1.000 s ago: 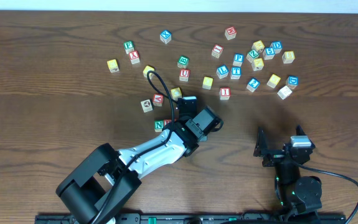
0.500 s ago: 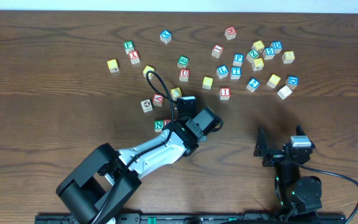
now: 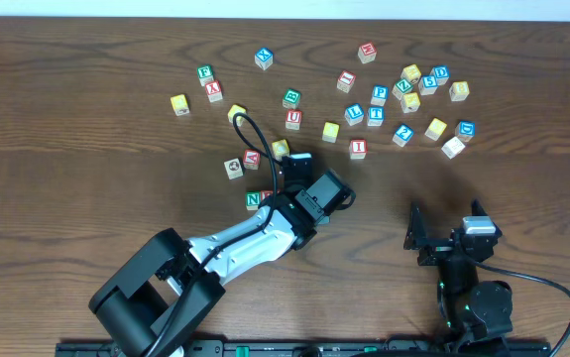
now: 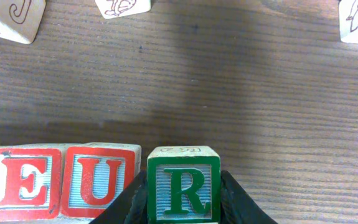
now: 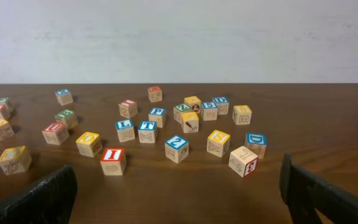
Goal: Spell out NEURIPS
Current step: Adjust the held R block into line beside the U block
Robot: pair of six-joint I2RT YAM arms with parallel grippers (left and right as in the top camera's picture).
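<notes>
Left wrist view: my left tool (image 4: 183, 208) is clamped on the green R cube (image 4: 183, 183), with red U (image 4: 98, 182) and red E (image 4: 26, 185) just beside it at 9 o'clock on the table (image 4: 259, 93). A J cube (image 4: 14, 15) sits farther off at 11 o'clock. My right tool (image 5: 179, 202) stands wide apart and empty, with the red I cube (image 5: 113, 160) beyond it at 11 o'clock.

**Row forming at near centre, scatter behind**

E cube (image 4: 28, 183) is sitting touching the U cube (image 4: 98, 180) on its right. R cube (image 4: 183, 190) is sitting just right of U, between the fingers of the left tool (image 4: 183, 200). N cube (image 3: 253, 199) is lying at the row's left end. Loose cubes are lying scattered behind the row, across the far worktop (image 3: 86, 178). I cube (image 5: 113, 160) is sitting at the scatter's near edge, well ahead of the right tool (image 5: 177, 198).
</notes>
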